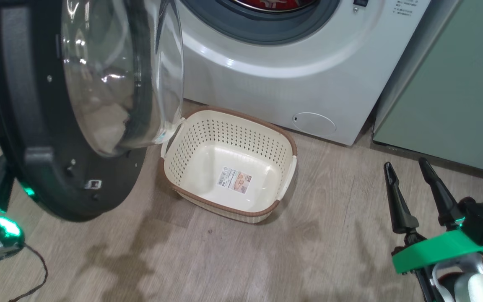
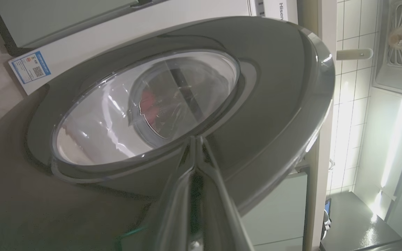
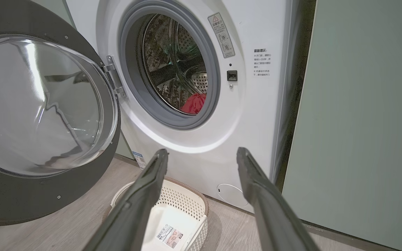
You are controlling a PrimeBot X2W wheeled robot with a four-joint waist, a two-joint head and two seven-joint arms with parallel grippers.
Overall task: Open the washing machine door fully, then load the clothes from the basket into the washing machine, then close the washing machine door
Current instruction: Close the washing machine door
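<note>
Two long dark fingers of the right gripper (image 1: 405, 162) stand spread wide and released, at about 4 o'clock in the head view, above the wood-look floor (image 1: 329, 235) and well apart from the basket (image 1: 224, 134). In the right wrist view those fingers point toward the washing machine (image 3: 257, 115), whose round opening lies at 12 o'clock.

The washing machine door (image 1: 23, 126) stands open, swung out on a hinge at the 9 o'clock side of the opening. In the head view it hangs at 9 to 10 o'clock, with its bulging clear glass bowl (image 1: 111, 75) turned toward the machine and overlapping the basket's near handle.

The left gripper (image 2: 195, 139) has its fingers clenched tight together, gripping no object. In its wrist view the tips point at the door's glossy outer rim, just at the 6 o'clock edge of the glass; whether they touch it I cannot tell. In the head view its body shows at 8 o'clock, behind the door.

The clothes (image 3: 194, 104), a red heap, lie inside the steel drum at its 6 o'clock.

The basket sits on the floor just before the machine's lower front panel, near the round filter cap (image 1: 313, 123), with its floor label in plain sight. A pale green cabinet (image 3: 361, 122) stands beside the machine at 3 o'clock.
</note>
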